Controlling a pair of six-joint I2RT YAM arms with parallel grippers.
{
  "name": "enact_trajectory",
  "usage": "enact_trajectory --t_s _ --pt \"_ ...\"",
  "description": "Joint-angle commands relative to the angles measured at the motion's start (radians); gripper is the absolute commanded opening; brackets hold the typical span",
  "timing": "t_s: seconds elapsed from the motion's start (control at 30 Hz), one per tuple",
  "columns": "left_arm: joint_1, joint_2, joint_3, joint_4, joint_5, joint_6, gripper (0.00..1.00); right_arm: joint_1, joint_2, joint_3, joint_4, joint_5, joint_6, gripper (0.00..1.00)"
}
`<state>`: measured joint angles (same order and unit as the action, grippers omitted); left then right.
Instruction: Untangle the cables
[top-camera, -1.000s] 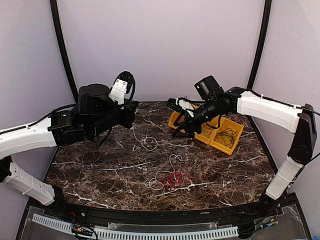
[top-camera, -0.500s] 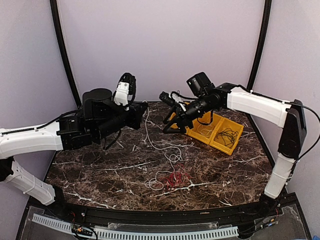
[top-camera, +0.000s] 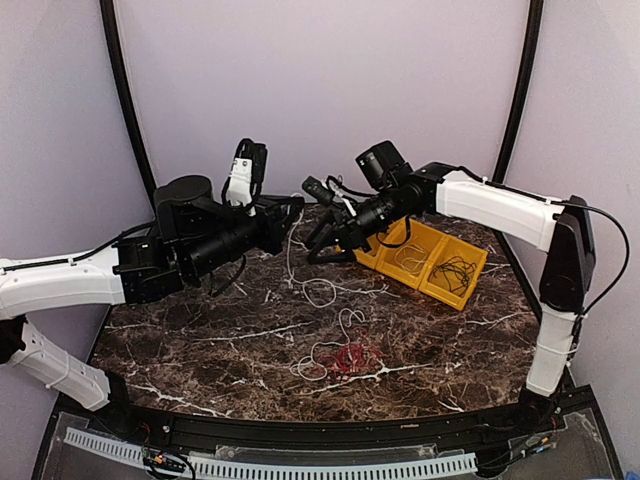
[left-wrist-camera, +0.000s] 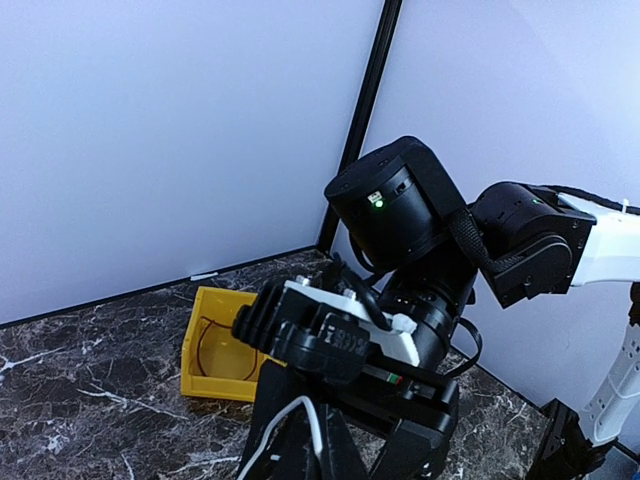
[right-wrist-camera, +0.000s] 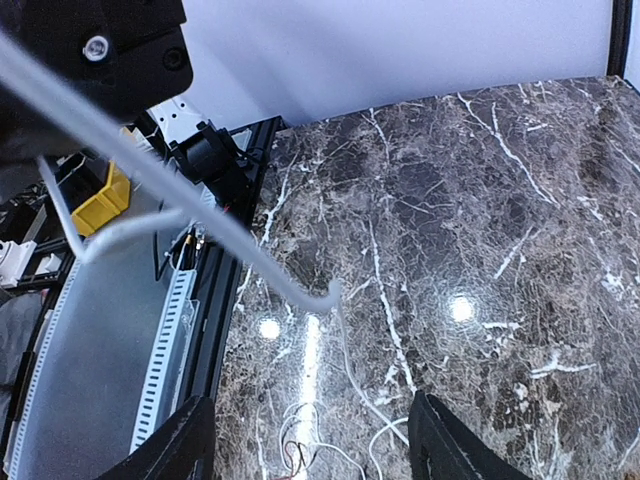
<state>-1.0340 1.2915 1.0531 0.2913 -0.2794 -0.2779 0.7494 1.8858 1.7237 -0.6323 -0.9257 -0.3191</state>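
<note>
Although one strand is up off the table (top-camera: 200, 350), the job looks only partly done. The left gripper (top-camera: 288, 216), over the far middle of the table, has its fingers pressed together on the white cable (right-wrist-camera: 150, 165). From there the cable hangs down to a loose loop on the marble just below.

The right gripper (top-camera: 322, 238) sits just beside the left one, its fingers (right-wrist-camera: 186, 445) spread wide with nothing between them. In its wrist view the taut white strand crosses ahead of the gap, not inside it.

Near the middle of the near edge lies the red cable (top-camera: 350, 356), a small knot with thin white loops running around and through it. I cannot tell whether those loops belong to the lifted strand.

Toward the far right corner stand the yellow bins (top-camera: 478, 262). A black cable (top-camera: 456, 270) lies bunched in the right-hand one, well apart from the rest, so I judge that one sorted.

What seems left is the harder part: drawing the white free of the red knot and setting the two apart, which likely needs the open gripper to take a second hold.
</note>
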Motion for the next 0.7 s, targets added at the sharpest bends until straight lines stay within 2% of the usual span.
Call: enact_trajectory --t_s 0.0,0.23,0.33,0.43,0.53,0.67 --pt "0.006 -0.037 -0.017 0.066 0.045 -0.025 0.0 0.02 0.03 0.042 0.023 -0.063 0.038 0.68" --pt "0.006 -0.041 -0.018 0.106 0.09 -0.061 0.0 0.025 0.045 0.045 0.037 -0.072 0.051 0.67" --pt "0.006 -0.039 -0.017 0.109 0.089 -0.061 0.0 0.025 0.045 0.041 0.037 -0.1 0.047 0.55" --pt "0.006 -0.037 -0.018 0.106 0.088 -0.064 0.0 0.025 0.043 0.029 0.042 -0.124 0.047 0.37" --pt "0.006 -0.037 -0.023 0.104 0.092 -0.068 0.0 0.025 0.045 0.022 0.039 -0.147 0.038 0.01" --pt "0.006 -0.044 -0.027 0.088 0.079 -0.06 0.0 0.017 0.044 0.013 0.025 -0.136 0.025 0.0"
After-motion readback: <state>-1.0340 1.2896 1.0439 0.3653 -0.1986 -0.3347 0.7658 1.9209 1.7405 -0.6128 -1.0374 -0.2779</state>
